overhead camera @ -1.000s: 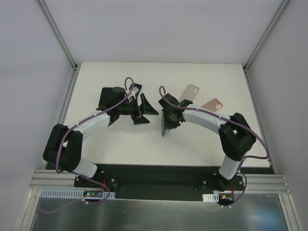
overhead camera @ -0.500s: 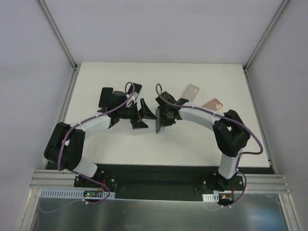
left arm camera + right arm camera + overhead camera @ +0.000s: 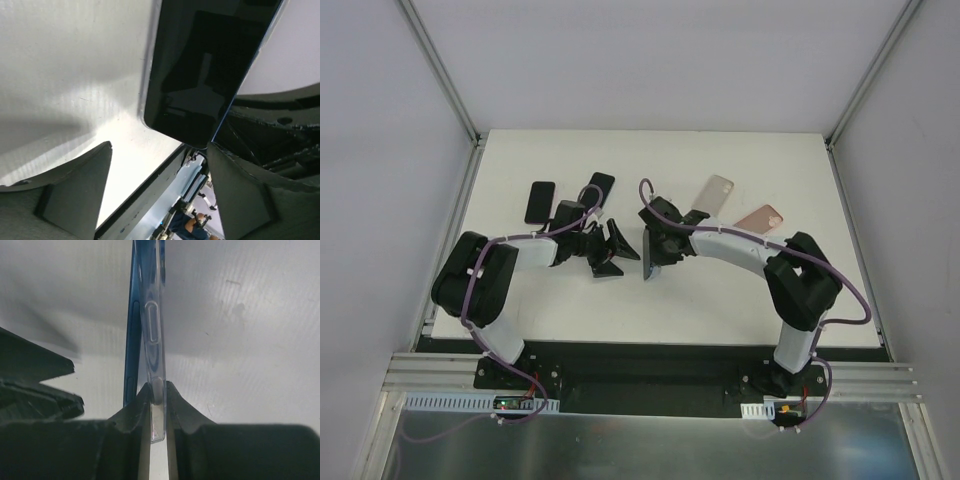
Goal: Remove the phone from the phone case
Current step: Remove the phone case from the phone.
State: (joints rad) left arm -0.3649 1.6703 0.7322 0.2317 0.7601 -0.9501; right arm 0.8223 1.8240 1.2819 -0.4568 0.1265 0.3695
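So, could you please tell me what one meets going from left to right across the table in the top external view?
Black phone → second black phone → cased phone, held on edge in the right pincer → beige case → pink case.

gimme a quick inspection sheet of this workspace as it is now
surface: white table, a few faint specks
job's things: cased phone held on edge, blue phone with the clear case still on it
clutter: two black phones and two pinkish cases at the far side
grippers: right pincer shut on the case edge; left pincer open, facing the screen
cables: purple cables along both arms, no snag seen
surroundings: white walls, metal rail at the near edge
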